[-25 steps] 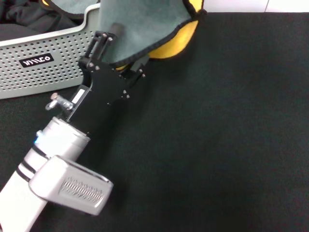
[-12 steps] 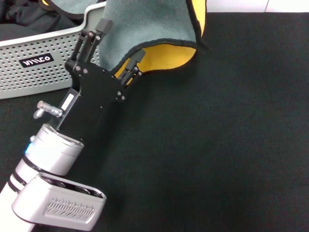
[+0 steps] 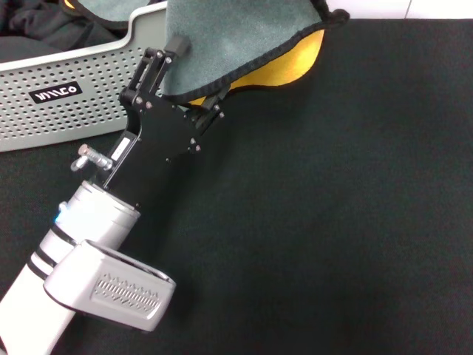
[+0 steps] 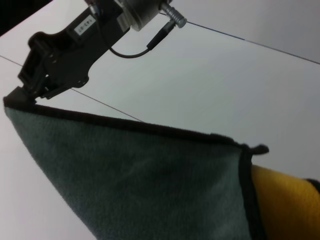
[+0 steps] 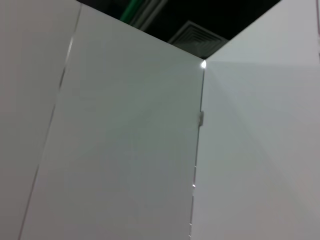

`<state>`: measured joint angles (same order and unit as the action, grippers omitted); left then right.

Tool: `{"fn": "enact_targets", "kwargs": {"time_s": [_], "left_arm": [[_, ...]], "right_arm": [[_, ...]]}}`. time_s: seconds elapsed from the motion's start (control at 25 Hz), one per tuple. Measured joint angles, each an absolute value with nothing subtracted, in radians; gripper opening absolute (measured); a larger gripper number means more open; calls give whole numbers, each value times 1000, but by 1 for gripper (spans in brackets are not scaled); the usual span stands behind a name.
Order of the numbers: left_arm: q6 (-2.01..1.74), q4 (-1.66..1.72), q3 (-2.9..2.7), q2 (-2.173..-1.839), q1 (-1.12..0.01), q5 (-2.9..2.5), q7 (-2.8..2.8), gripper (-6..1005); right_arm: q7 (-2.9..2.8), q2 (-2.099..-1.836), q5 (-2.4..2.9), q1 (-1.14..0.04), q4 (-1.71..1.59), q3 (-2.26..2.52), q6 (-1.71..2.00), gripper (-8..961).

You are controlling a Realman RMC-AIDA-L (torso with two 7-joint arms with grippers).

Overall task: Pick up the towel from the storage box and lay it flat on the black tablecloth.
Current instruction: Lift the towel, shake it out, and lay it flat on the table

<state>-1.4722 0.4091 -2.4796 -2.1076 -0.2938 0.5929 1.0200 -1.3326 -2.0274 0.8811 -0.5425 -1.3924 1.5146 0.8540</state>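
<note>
The left claw (image 3: 194,78) is up beside the near right corner of the storage box (image 3: 89,81), its black fingers (image 3: 152,65) open against the towel (image 3: 236,37) — the cloth's dark-hemmed edge runs below the upper fingertip and close by the lower one. The towel hangs from the right claw in a loose drape, grey face toward the head camera, yellow-orange face showing underneath along its lower edge. Part of the cloth lies over the box's rim, and part hangs out above the black tablecloth (image 3: 332,207); whether its low edge touches the tablecloth cannot be told.

Behind the claw, the black wrist plate slopes down and toward the robot into the silver forearm, which crosses the tablecloth's near left part.

In the left wrist view the towel (image 4: 135,185) fills the lower part of the picture, grey with a thin dark hem, a wedge of yellow-orange at one side. At one corner of the cloth a second black claw, the right claw (image 4: 20,95), grips the hem — its jaws are closed on that corner, with a silver wrist and a cable behind it, against a pale wall.

The storage box is pale grey with rows of small round holes and a small black label (image 3: 56,93). A dark garment (image 3: 44,29) lies inside it.

The right wrist view shows pale wall panels and a dark ceiling with a vent at the top.
</note>
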Motion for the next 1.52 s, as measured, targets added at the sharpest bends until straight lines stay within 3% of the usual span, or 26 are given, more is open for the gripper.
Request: {"fn": "enact_targets", "kwargs": {"time_s": [0.88, 1.52], "left_arm": [[-1599, 438, -2559, -2108, -321, 585, 1083, 769], [-1719, 463, -2572, -2108, -331, 590, 1049, 761]], "right_arm": [[-1274, -2028, 748, -662, -1206, 1514, 813, 7], [-1259, -2028, 687, -672, -1125, 1543, 818, 7]]}}
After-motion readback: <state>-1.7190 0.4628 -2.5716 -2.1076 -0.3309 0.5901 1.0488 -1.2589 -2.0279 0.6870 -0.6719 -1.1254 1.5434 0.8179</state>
